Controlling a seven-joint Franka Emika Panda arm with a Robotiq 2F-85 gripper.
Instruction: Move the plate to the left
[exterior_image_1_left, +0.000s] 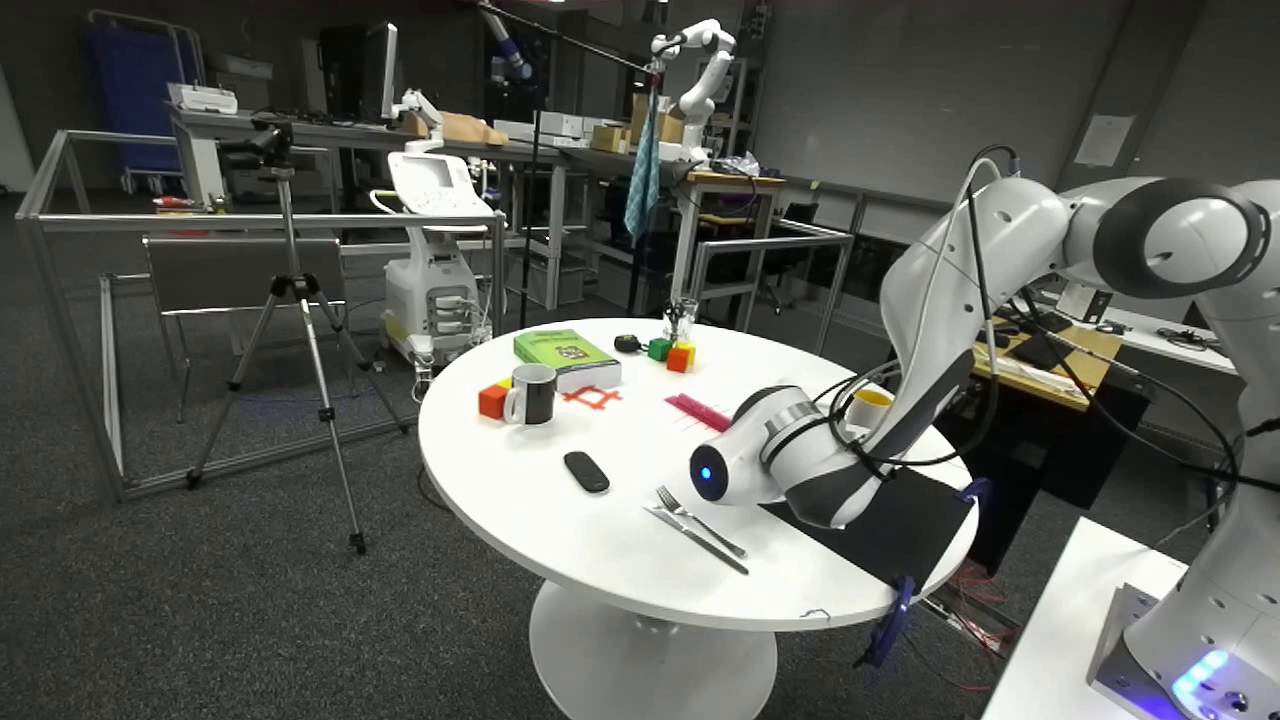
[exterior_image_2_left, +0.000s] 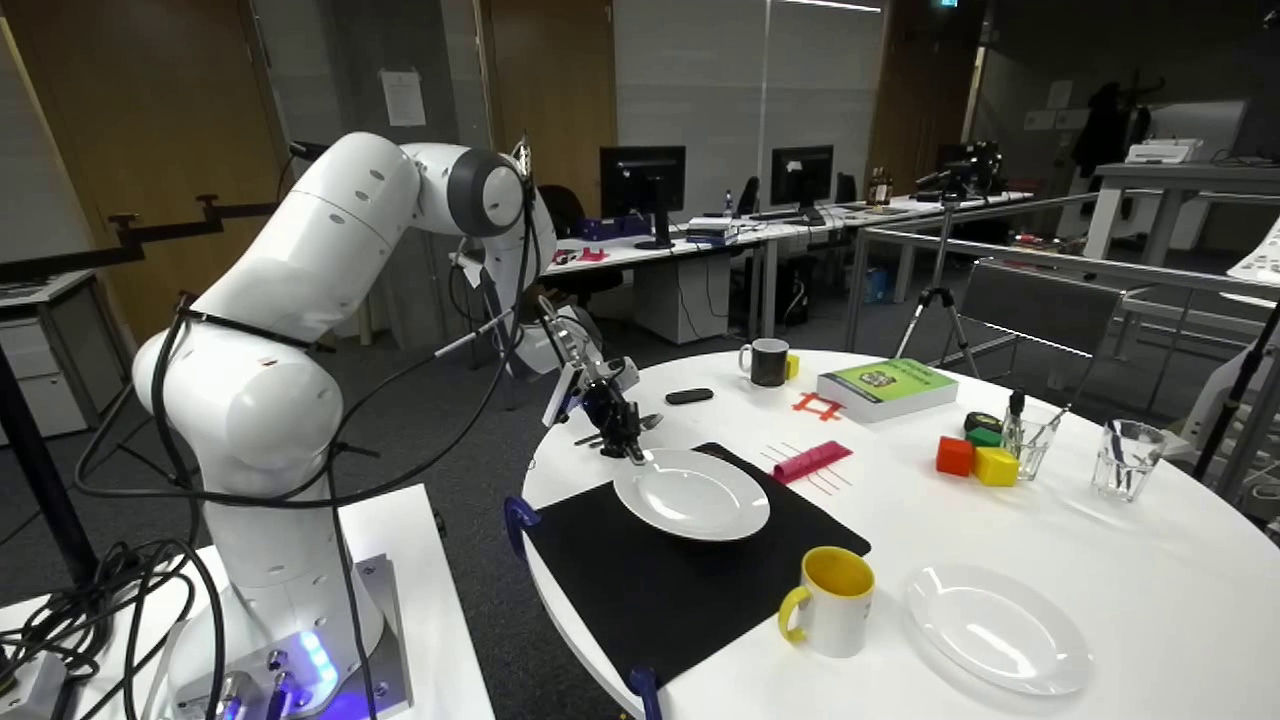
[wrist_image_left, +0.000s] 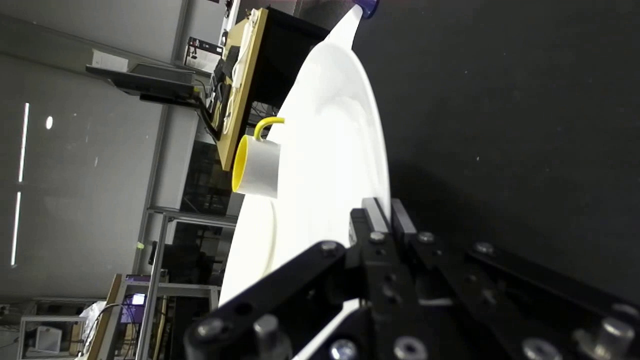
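A white round plate (exterior_image_2_left: 692, 497) is over the black placemat (exterior_image_2_left: 600, 560), near its far edge, in an exterior view. A dark shadow shows under it; I cannot tell whether it is fully off the mat. My gripper (exterior_image_2_left: 638, 452) is at its rim. In the wrist view the gripper (wrist_image_left: 387, 215) is shut on the rim of the plate (wrist_image_left: 345, 135), one finger on each side. A similar white plate (exterior_image_2_left: 998, 628) lies on the tabletop beyond the mat. In an exterior view the arm hides the gripper and both plates, while part of the placemat (exterior_image_1_left: 890, 525) shows.
A yellow-and-white mug (exterior_image_2_left: 838, 610) stands beside the mat, near the lying plate. A fork (exterior_image_1_left: 700, 520) and knife (exterior_image_1_left: 697, 540) lie by the gripper's side. A pink roll (exterior_image_2_left: 812, 461), red frame (exterior_image_2_left: 818, 405), book (exterior_image_2_left: 885, 388), blocks (exterior_image_2_left: 955, 456) and glasses (exterior_image_2_left: 1125, 460) are farther back.
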